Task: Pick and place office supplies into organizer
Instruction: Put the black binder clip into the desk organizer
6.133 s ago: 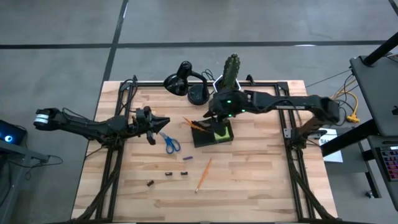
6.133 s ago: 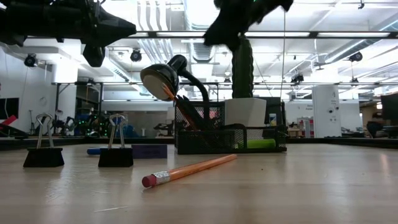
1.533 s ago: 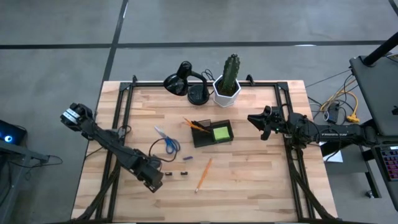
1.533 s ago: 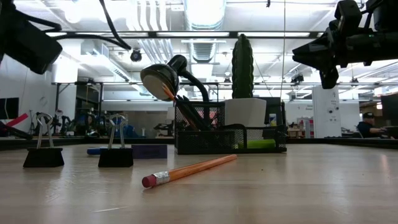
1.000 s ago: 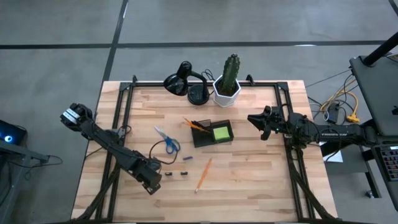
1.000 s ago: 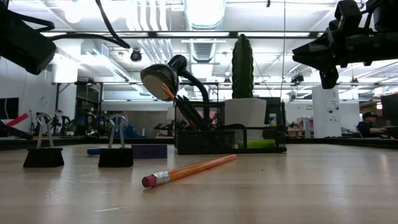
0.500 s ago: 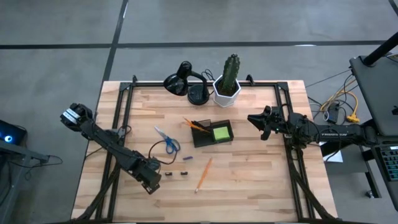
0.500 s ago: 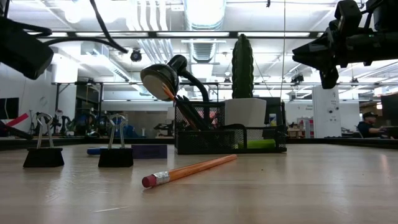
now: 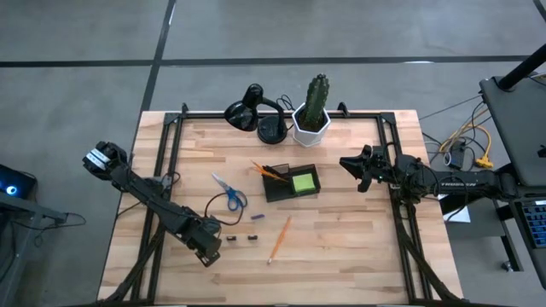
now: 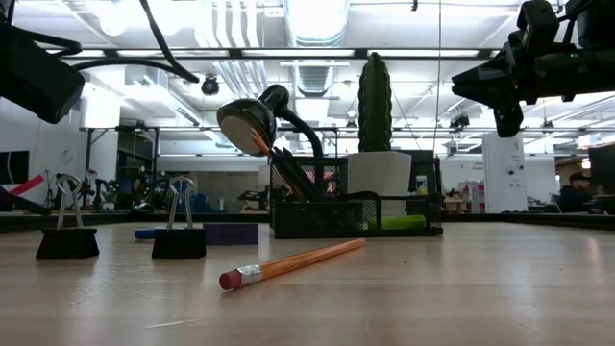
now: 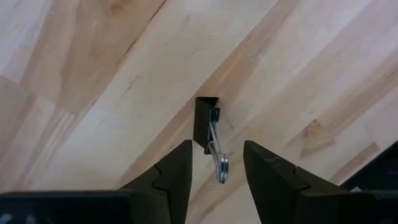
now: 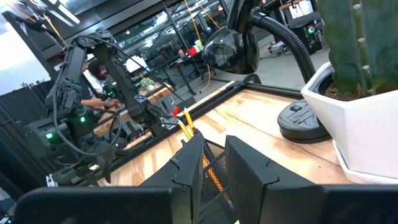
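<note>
High view: left claw sat low over the front-left of the wooden surface, right by the leftmost binder clip. Two more small dark bits lay just to its right, then the loose orange pencil. Blue-handled scissors lay left of the organizer, which held the lime-green sticky pad and orange pencils. Desk lamp and potted cactus stood behind it. Right claw waited in the air right of the organizer, nothing in it.

Low view: pencil lay in front, two upright binder clips left, organizer behind, lamp and cactus behind that.

Left wrist view: fingers stood apart, partly spread, a black binder clip lying on its side just ahead of the gap, untouched.

Right wrist view: fingers narrow, gap empty; lamp, cactus pot and mesh organizer ahead.
</note>
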{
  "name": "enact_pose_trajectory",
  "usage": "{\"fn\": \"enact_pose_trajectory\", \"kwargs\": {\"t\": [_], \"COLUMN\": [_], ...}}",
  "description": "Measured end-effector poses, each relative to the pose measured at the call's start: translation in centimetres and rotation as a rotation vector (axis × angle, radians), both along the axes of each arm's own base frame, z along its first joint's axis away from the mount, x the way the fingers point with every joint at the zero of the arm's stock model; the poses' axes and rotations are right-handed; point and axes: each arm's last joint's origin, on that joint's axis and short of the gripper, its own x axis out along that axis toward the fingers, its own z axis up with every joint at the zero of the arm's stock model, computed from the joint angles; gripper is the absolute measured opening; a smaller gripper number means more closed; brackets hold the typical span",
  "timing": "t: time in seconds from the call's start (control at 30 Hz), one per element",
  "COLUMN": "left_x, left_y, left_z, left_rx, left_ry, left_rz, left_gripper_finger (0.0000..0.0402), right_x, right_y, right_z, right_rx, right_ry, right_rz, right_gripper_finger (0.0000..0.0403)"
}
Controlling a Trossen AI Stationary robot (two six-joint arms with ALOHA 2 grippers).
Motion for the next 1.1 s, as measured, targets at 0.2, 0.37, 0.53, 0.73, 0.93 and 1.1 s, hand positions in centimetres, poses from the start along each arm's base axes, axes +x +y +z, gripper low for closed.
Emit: {"fn": "enact_pose_trajectory", "kwargs": {"t": [0.2,0.37,0.53,0.73,0.93,1.1], "left_x": [-0.1,-0.2,-0.2,-0.2,-0.1,-0.2], "left_y": [0.1,0.1,0.1,0.2,0.0,0.1], "left_z": [-0.3,-0.4,-0.5,-0.5,-0.4,0.5], "left_rx": [0.003,0.005,0.006,0.01,-0.006,-0.04], "left_ry": [0.001,0.003,0.003,-0.002,-0.028,-0.054], "left_rz": [0.0,0.0,-0.001,-0.011,-0.057,-0.068], "left_gripper_finger": [0.0127,0.0108,0.0058,0.0005,0.0002,0.0001], "right_x": [0.0,0.0,0.0,0.0,0.0,0.0], "right_y": [0.0,0.0,0.0,0.0,0.0,0.0], "right_z": [0.0,0.0,0.0,0.0,0.0,0.0], "right_rx": [0.0,0.0,0.0,0.0,0.0,0.0], "right_ry": [0.0,0.0,0.0,0.0,0.0,0.0], "right_rz": [0.0,0.0,0.0,0.001,0.0,0.0], "right_gripper_finger": [0.0059,0.0059,0.0059,0.0059,0.0059,0.0059]}}
